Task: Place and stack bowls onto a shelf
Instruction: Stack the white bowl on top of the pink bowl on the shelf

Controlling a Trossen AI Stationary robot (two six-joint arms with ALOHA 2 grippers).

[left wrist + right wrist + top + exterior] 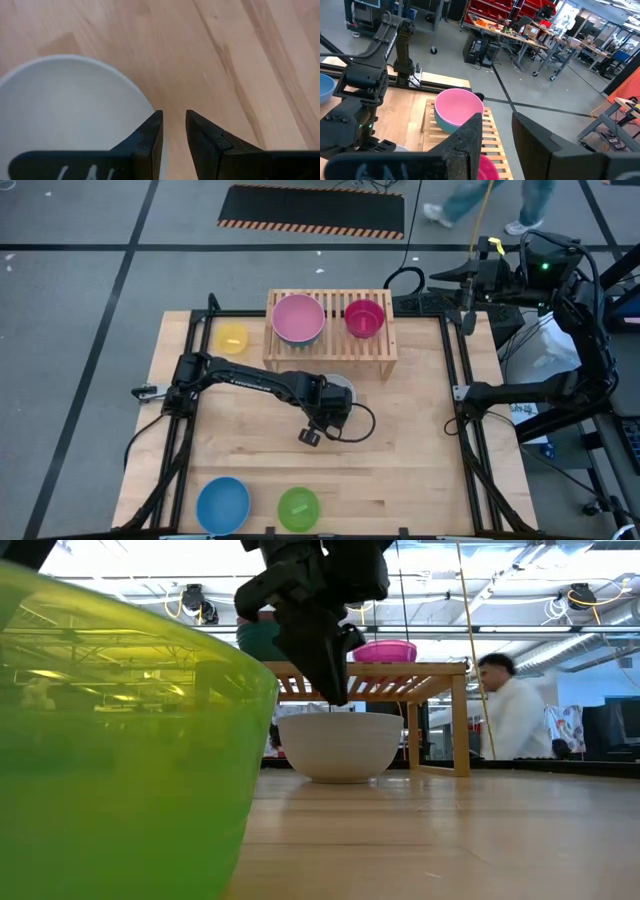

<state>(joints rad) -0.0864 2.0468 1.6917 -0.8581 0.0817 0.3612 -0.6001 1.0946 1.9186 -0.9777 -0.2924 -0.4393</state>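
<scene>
- Light-wood shelf [384,348] stands at twelve o'clock on the table [420,450], carrying a pink bowl [298,318] nested in a teal one, and a red bowl [364,318] beside it.
- White bowl [340,746] sits on the table just in front of the shelf, directly under the left gripper [173,131], whose fingers stand parted and empty above its rim.
- Blue bowl [222,504] and lime green bowl [298,508] wait at six o'clock, the yellow bowl [232,337] at ten.
- The white bowl looks light, rigid and smooth; pinching its thin rim seems surest.
- Right gripper [496,131] waits off the table at two o'clock, fingers released.
</scene>
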